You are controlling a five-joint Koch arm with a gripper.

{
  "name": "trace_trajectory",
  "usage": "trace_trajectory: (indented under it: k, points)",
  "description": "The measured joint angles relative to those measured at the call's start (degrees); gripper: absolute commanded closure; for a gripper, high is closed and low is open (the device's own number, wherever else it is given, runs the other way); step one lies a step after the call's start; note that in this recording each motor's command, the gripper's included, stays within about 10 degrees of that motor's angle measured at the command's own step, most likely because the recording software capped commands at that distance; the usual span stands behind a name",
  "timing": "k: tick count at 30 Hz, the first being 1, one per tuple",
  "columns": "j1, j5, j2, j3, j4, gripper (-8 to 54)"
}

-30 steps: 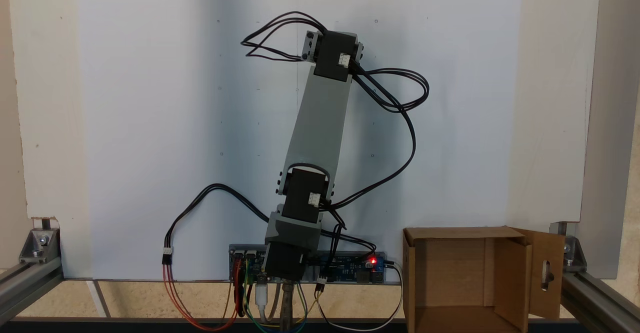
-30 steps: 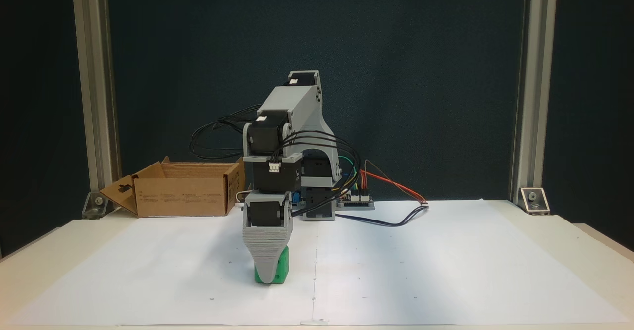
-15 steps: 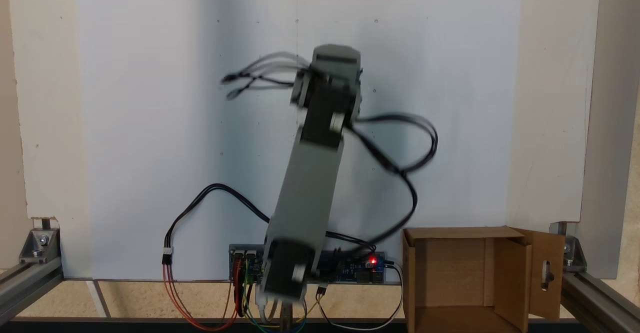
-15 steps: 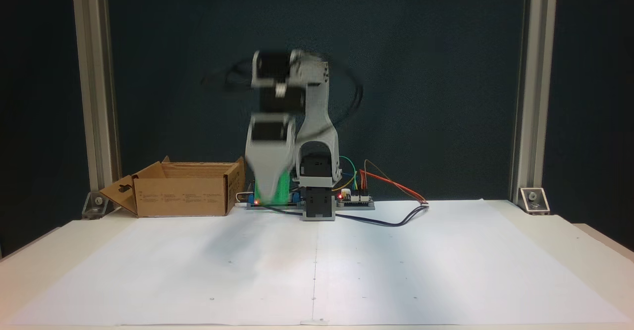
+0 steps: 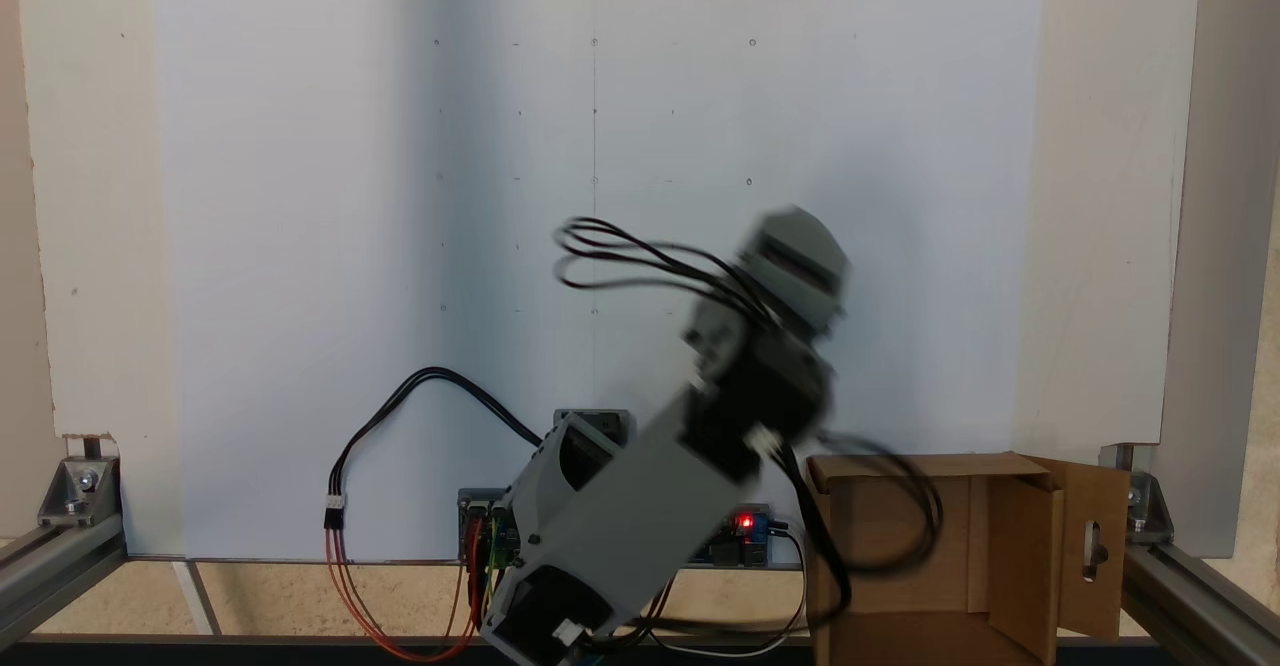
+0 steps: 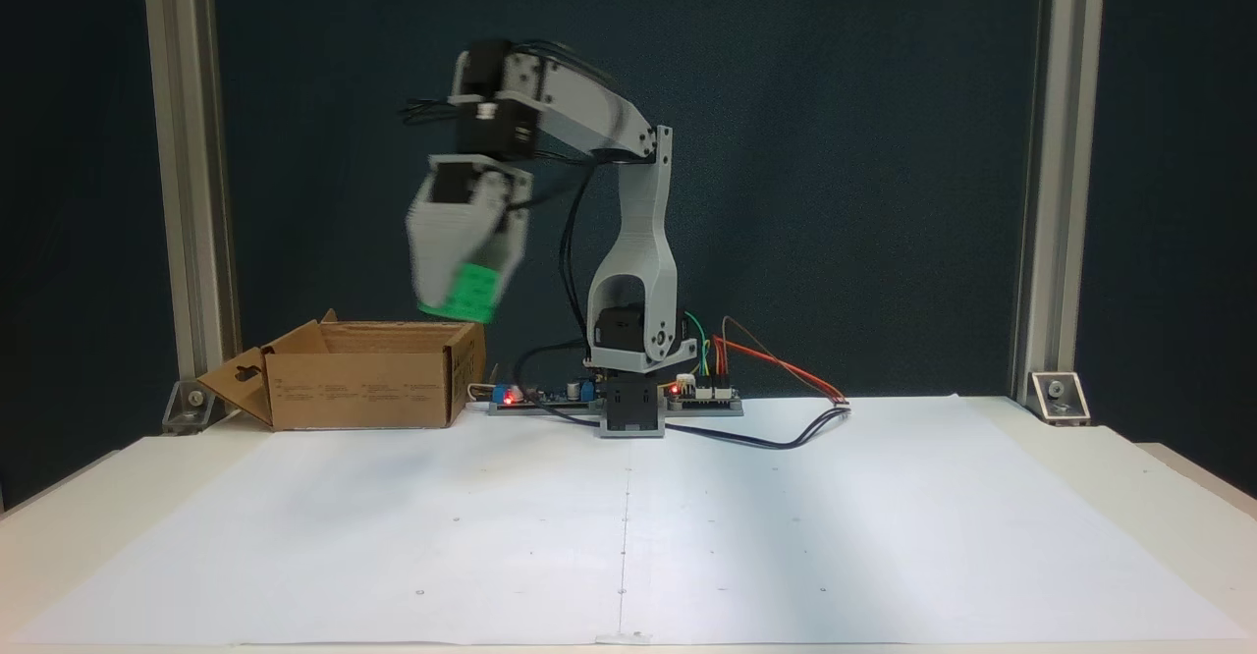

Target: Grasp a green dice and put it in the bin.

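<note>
Setting: dark backdrop, aluminium posts, white paper sheet (image 6: 786, 536) over a pale table. Items I log from my station:
- Arm (image 6: 638, 232): raised and blurred.
- Gripper (image 6: 460, 291): pointing down, clamped on the green dice (image 6: 469, 293), held in the air above the white paper, not yet over the bin.
- Bin (image 6: 363, 379): cardboard, open, flaps out; one flap with a slot cutout (image 5: 1093, 546).
- Controller boards (image 6: 702, 394): beside the arm's base, red light on.
</note>
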Motion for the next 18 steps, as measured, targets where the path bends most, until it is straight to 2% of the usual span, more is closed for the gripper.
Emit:
trace_trajectory:
  k: [9, 13, 18]
  points:
    - [36.47, -6.77, 0.44, -5.45, -6.86, 33.7]
    - [51.59, -10.2, -6.24, -5.62, -13.62, 33.7]
    - [60.12, -14.15, -17.05, -5.62, -18.63, 33.7]
